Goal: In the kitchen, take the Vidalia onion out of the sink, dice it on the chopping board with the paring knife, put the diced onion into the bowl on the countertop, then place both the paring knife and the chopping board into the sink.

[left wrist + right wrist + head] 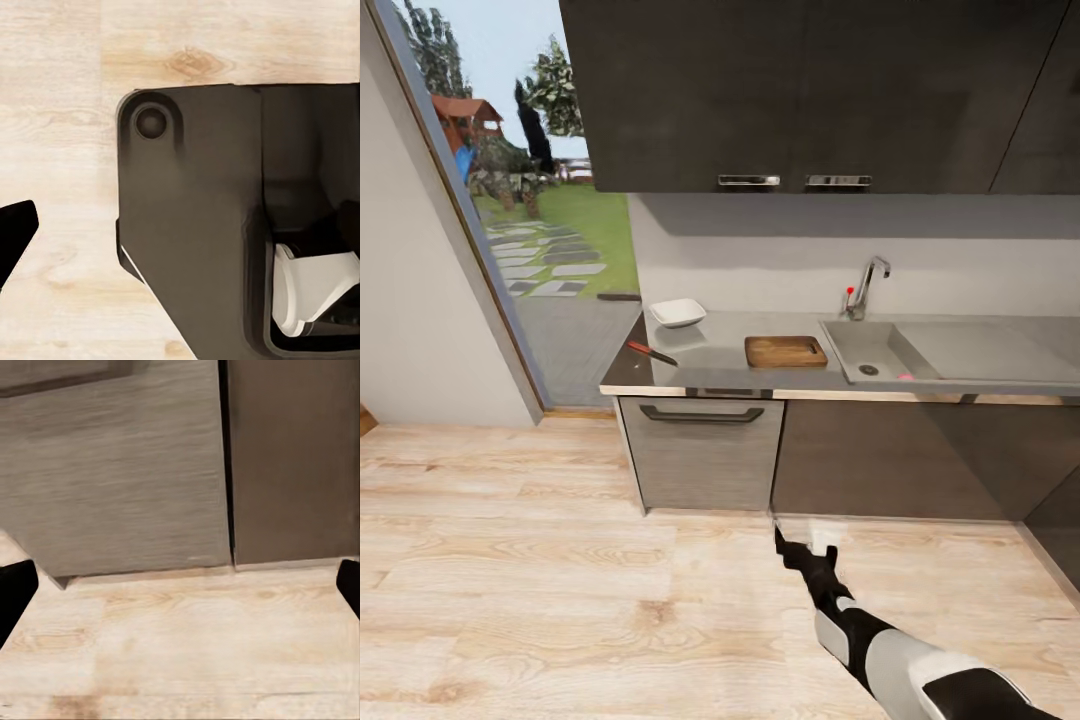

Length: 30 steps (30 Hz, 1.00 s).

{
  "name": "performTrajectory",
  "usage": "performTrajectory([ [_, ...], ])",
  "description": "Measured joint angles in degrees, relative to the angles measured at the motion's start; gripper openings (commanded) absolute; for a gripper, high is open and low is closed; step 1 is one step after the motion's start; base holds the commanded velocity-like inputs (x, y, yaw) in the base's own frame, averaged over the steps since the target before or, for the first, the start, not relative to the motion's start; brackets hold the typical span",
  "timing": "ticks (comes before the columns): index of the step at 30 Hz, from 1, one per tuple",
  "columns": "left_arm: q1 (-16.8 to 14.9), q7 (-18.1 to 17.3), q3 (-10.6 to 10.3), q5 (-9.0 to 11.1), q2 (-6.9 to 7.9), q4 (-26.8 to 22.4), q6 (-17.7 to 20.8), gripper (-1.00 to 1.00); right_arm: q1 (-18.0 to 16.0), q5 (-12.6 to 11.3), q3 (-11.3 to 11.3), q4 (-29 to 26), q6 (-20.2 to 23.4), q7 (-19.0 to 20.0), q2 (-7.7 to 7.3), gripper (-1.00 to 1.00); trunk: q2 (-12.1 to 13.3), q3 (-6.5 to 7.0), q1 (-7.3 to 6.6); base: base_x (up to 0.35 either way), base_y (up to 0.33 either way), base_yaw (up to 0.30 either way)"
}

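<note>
The grey countertop (725, 335) carries a white bowl (678, 312) at its back left. A paring knife (651, 352) with a red handle lies near the front left corner. The brown chopping board (786, 351) lies just left of the sink (860, 345). A small pinkish Vidalia onion (906, 377) rests in the basin's front right corner. My right gripper (803, 542) hangs low over the floor in front of the cabinets, open and empty, with a dark fingertip (15, 592) at each side in the right wrist view. One fingertip (16, 225) of my left gripper shows, set wide over floor.
A chrome tap (865, 288) with a red dot stands behind the sink. Dark cabinets (880, 455) and a grey drawer front (700, 450) run below the counter, with wall cupboards (810, 90) above. A glass door (530, 200) stands at left. My dark base (202, 225) shows in the left wrist view.
</note>
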Motion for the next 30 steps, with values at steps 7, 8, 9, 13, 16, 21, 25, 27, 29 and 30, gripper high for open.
performTrajectory([
  [7, -0.2, 0.0, 0.0, 0.0, 0.04, -0.2, 0.0, 1.00, 9.1, 0.1, 0.0, 0.1, -0.3, 0.1, -2.20, 1.00, 0.0, 0.00, 0.00, 0.000, 0.000, 0.000],
  [8, -0.2, 0.0, 0.0, 0.0, 0.04, -0.3, 0.0, 1.00, 9.8, 0.1, 0.0, 0.1, -0.3, 0.1, -2.42, 1.00, 0.0, 0.01, 0.00, 0.000, 0.000, 0.000],
  [9, -0.2, 0.0, 0.0, 0.0, 0.07, -0.7, 0.0, 1.00, 12.6, 0.1, 0.0, 0.2, -0.4, 0.0, -3.00, 1.00, 0.0, 0.00, 0.00, 0.000, 0.000, 0.000],
  [13, -1.3, 0.0, 0.0, 0.0, 0.41, -1.3, 0.0, 1.00, 17.7, 0.1, 0.0, 0.2, -0.2, -0.1, -4.15, 1.00, 0.0, 0.00, 0.00, 0.000, 0.000, 0.000],
  [16, -5.5, 0.1, 0.1, 0.0, 0.28, -1.2, 0.1, 1.00, 27.2, 0.2, 0.0, 0.3, -0.1, -0.2, -4.90, 1.00, 0.0, 0.00, 0.00, 0.000, 0.000, 0.000],
  [21, -8.0, 0.1, 0.1, 0.1, -0.28, -1.1, 0.8, 1.00, 31.5, 0.5, 0.0, 0.3, -0.3, -0.2, -5.14, 1.00, 0.0, 0.00, 0.00, 0.000, 0.000, 0.000],
  [25, -9.5, 0.1, 0.1, 0.2, -0.52, -0.9, 1.8, 1.00, 35.9, 1.3, 0.1, 0.3, -0.5, 0.0, -5.06, 1.00, 0.0, 0.00, 0.00, 0.000, 0.000, 0.000],
  [27, -10.0, 0.1, 0.2, 0.2, -0.54, -0.7, 2.1, 1.00, 37.7, 2.1, 0.2, 0.3, -0.6, 0.0, -4.91, 1.00, 0.0, 0.00, 0.00, 0.000, 0.000, 0.000],
  [29, -10.4, 0.2, 0.9, 0.5, -0.42, -0.1, 2.2, 1.00, 39.1, 3.4, 0.2, 0.3, -0.7, 0.1, -4.77, 1.00, 0.0, 0.00, 0.00, 0.000, 0.000, 0.000],
  [30, -10.5, 0.2, 1.8, 0.7, -0.29, 0.1, 2.2, 1.00, 39.5, 3.9, 0.2, 0.2, -0.7, 0.1, -4.74, 1.00, 0.0, 0.00, 0.00, 0.000, 0.000, 0.000],
])
